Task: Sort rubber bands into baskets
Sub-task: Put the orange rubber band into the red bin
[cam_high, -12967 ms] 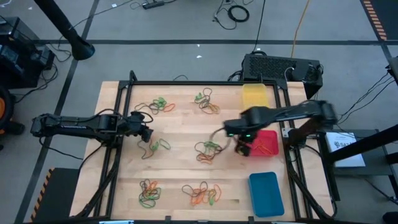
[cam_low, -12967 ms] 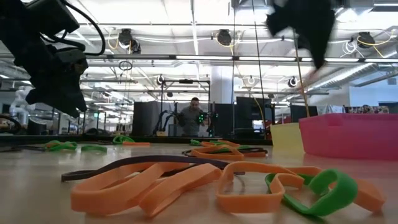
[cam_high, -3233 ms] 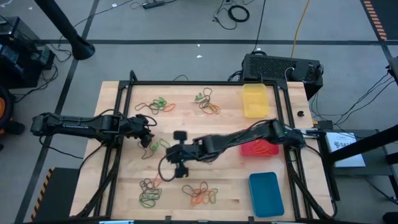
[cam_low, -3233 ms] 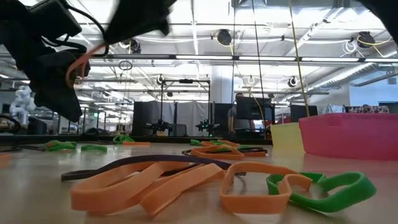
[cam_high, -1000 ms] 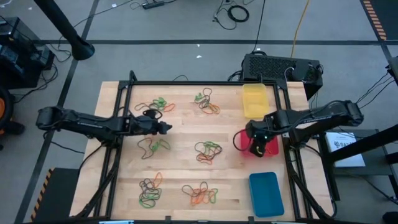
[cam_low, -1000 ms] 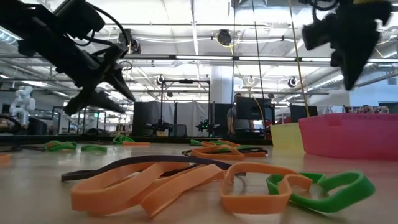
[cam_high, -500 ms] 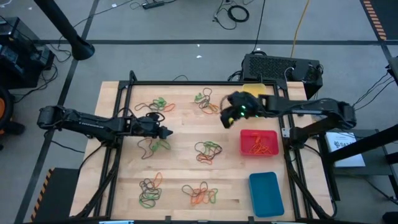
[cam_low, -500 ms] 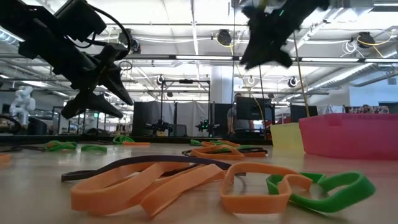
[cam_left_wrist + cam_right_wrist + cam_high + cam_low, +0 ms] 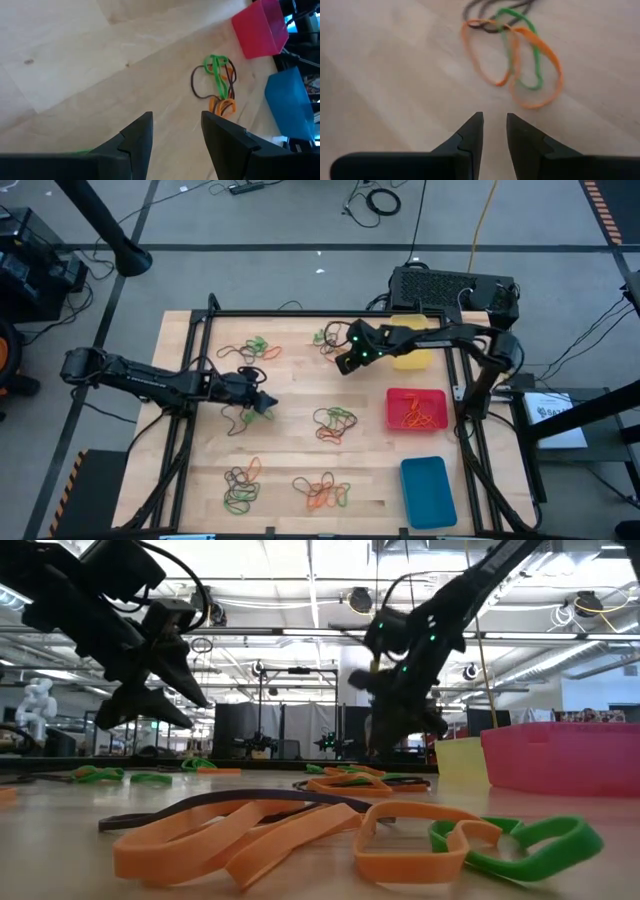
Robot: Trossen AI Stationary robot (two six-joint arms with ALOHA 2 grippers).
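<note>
Upper centre, our right hand [image 9: 344, 361], fingers narrow and empty, has left the red basket [image 9: 415, 409] for another rubber-band cluster [image 9: 331, 345].

The left gripper [image 9: 176, 131] hangs with its 2 dark fingers [image 9: 137, 137] apart over bare wooden table [image 9: 75, 60]. Beyond them lies a tangle of rubber bands [image 9: 216, 82], with the red basket [image 9: 260, 30] and blue basket [image 9: 290, 102] near that tangle.

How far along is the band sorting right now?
Done: orange bands lie in the red basket. In hand: nothing; the right gripper hovers by the far-middle cluster, the left gripper over the left cluster. Left: six clusters on the table; yellow and blue baskets look empty.
</note>
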